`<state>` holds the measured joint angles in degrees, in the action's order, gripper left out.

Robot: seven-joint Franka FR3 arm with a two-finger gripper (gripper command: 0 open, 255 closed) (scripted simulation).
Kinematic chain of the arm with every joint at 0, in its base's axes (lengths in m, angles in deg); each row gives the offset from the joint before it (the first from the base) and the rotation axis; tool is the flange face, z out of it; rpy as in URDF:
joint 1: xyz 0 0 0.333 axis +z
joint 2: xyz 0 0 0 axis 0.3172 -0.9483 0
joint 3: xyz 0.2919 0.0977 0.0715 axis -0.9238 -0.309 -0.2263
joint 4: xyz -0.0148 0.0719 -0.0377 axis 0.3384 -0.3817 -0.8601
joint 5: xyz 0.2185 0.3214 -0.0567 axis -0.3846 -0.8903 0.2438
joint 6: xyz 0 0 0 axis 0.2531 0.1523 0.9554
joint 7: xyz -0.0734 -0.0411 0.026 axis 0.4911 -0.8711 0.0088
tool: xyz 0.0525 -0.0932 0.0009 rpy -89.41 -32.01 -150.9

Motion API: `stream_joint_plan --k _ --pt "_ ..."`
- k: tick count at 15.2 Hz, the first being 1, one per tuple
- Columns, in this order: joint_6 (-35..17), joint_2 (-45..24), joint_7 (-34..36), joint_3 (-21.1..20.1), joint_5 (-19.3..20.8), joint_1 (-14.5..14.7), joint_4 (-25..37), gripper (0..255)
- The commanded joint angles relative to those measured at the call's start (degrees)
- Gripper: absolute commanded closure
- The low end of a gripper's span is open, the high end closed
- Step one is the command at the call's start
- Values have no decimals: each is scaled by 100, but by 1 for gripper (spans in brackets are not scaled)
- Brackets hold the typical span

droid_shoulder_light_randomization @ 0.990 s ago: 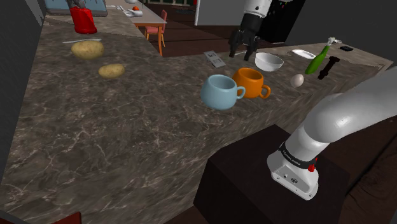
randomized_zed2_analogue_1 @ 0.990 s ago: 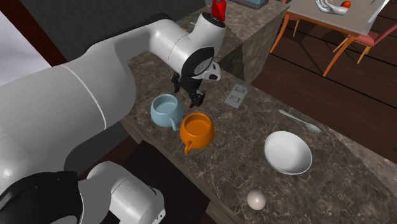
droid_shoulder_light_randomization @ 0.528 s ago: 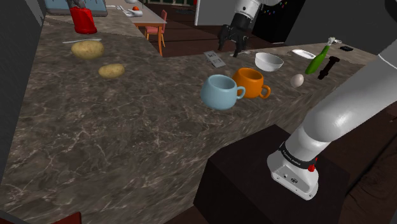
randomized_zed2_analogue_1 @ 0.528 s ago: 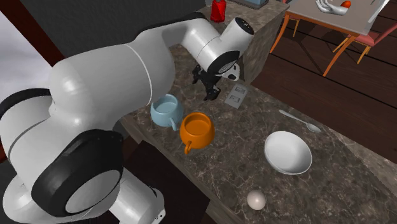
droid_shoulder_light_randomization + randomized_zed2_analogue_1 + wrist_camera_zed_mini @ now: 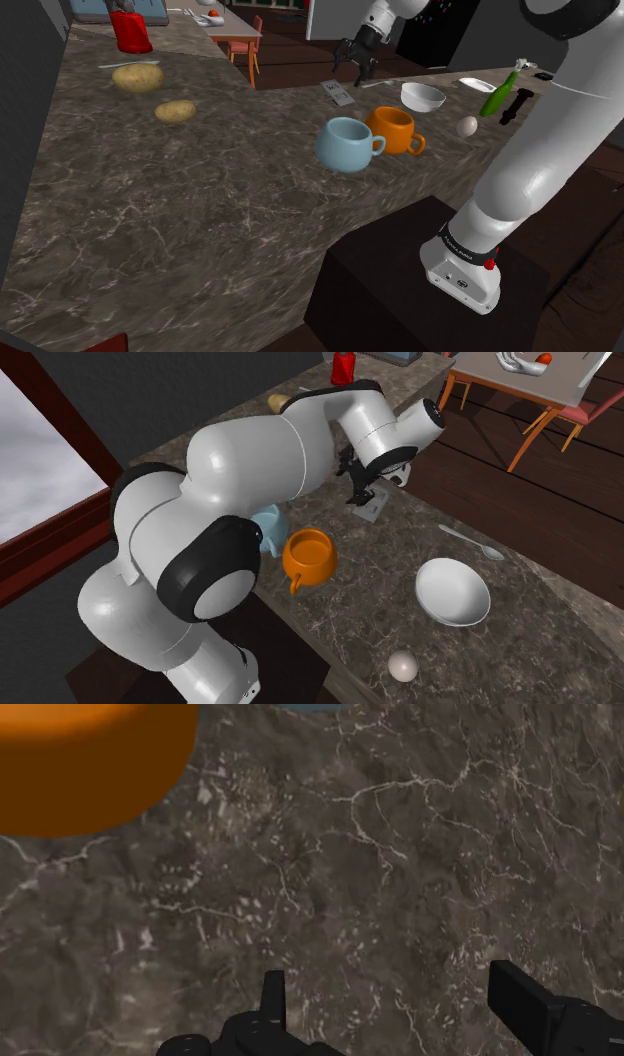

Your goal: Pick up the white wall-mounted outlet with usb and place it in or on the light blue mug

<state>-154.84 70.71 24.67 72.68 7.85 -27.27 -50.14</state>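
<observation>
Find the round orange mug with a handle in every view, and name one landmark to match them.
Shoulder view: the orange mug sits right of centre, just right of the light blue mug.
Second exterior view: near the centre, below the white arm.
Wrist view: a big orange curve on the countertop beyond the open gripper.
Shared landmark: the light blue mug beside it.

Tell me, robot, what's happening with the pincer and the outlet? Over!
Pincer open, close over the outlet. Outlet flat on counter, not grabbed. Orange mug beside light blue mug, not blocking.
</observation>
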Motion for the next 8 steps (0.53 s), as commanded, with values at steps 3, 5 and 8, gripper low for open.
stream_joint_plan --k 3,5,8 --pt "-29 -760 110 133 -520 -241 646 0" --pt "-8 -1144 191 178 -777 -383 1008 0" --pt "30 -1718 339 221 -1156 -622 1565 0"
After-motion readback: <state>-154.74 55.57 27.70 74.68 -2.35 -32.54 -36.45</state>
